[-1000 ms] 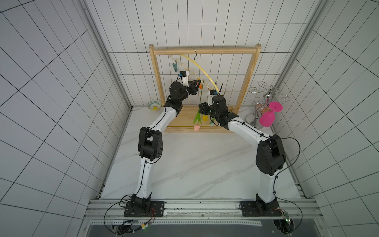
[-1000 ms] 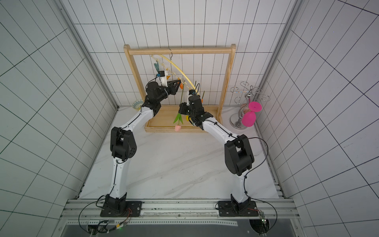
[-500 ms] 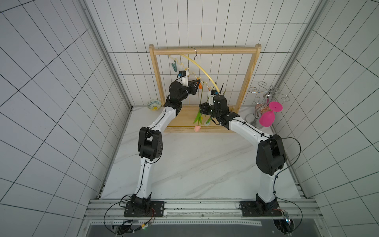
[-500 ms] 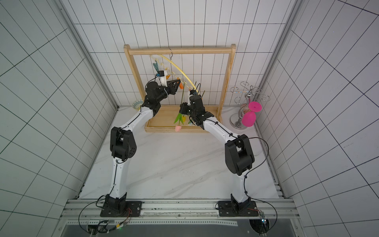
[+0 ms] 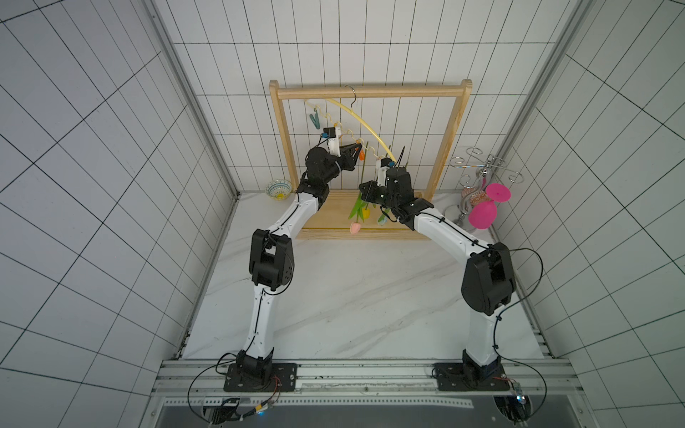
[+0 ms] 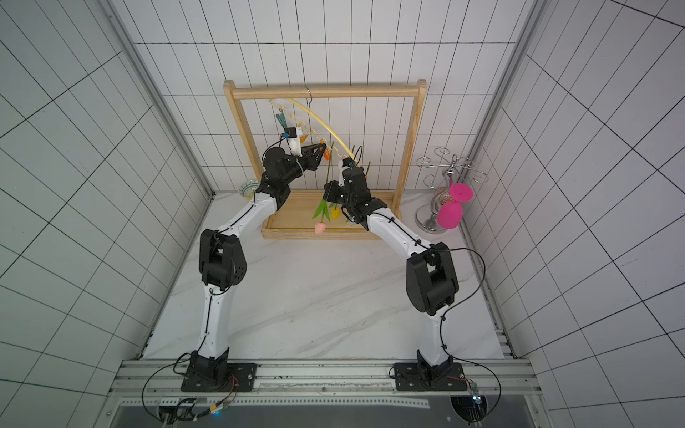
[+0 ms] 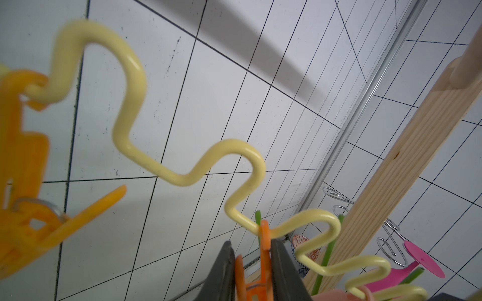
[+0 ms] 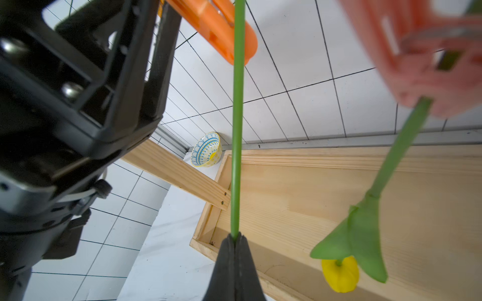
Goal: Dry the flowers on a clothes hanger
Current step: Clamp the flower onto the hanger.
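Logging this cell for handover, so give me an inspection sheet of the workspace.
Surface: marbled table, wooden rack at the back.
Job's things: hanger hooked on rack's top bar, tilted; yellow tulip hangs from pink clip; third tulip partly hidden behind right arm.
Clutter: bowl in back corner; goblet hung on metal stand.
Tools: left tool shut on orange clip; right tool shut on stem of pink tulip.
Cables: black cable loops off right arm; more at both bases.
Surroundings: white tiled walls.

open marble tabletop (image 5: pixel 352 296) up front, wooden rack (image 5: pixel 450 140), metal stand (image 5: pixel 482 171) blocking rear
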Tool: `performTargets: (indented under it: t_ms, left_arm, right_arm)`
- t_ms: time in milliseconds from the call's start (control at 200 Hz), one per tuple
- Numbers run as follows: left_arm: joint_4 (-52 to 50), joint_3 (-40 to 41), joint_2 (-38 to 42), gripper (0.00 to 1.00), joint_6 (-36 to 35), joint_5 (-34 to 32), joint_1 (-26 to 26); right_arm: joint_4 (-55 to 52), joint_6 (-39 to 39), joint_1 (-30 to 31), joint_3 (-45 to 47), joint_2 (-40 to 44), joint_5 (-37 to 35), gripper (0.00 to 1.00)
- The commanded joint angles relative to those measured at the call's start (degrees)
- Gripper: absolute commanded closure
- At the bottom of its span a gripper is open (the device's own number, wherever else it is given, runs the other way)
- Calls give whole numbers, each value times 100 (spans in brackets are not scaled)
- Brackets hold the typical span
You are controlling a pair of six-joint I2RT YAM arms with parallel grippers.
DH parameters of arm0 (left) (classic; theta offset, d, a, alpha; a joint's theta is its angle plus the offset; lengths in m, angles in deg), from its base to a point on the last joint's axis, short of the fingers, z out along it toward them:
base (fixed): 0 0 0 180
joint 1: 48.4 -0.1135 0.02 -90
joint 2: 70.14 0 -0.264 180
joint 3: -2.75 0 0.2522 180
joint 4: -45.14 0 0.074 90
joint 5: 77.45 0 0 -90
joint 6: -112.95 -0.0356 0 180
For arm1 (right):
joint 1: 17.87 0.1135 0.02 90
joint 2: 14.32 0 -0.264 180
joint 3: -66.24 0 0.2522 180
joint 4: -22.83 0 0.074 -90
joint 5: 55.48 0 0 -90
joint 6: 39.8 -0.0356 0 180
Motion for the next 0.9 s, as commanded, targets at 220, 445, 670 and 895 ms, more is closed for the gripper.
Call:
performTargets:
  t_ms: [220, 445, 670, 895]
  left_arm:
    - [-19, -51, 153, 75, 22, 91, 5]
    - [-23, -10, 179, 75, 50, 106, -11]
    - [28, 56, 136, 75, 115, 257, -19]
    - [48, 117, 153, 75, 103, 280, -23]
  right_arm:
    - [-157, -242, -165, -478, -275, 97, 100]
    - [-71, -220, -165, -732, -417, 479, 100]
    - [497, -57, -166, -417, -257, 932, 100]
    - [696, -19, -172, -314, -168, 1078, 100]
